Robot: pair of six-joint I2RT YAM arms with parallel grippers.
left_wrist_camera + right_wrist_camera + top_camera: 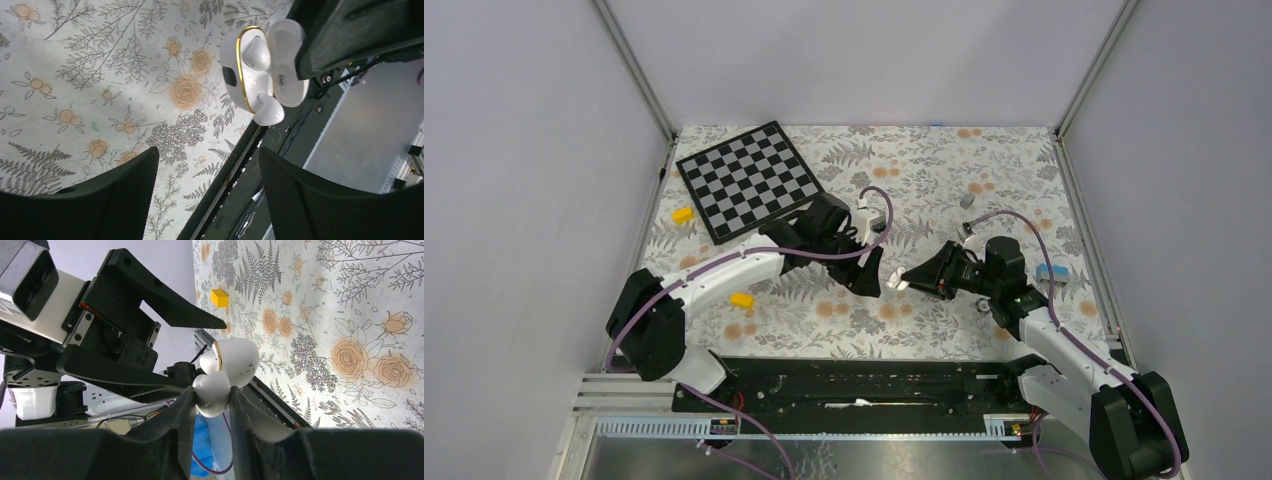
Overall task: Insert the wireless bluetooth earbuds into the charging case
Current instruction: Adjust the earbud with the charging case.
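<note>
right gripper [212, 394] is pinching the open charging case [239, 359] by its lid, above the table [350, 300]; left gripper [207, 157] is hanging spread just beside it.

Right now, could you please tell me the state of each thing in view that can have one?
charging case: open, lid swung back, gold rim showing.
right gripper: shut on the charging case.
left gripper: open, nothing between its fingers.
earbuds: both in the case.
</note>
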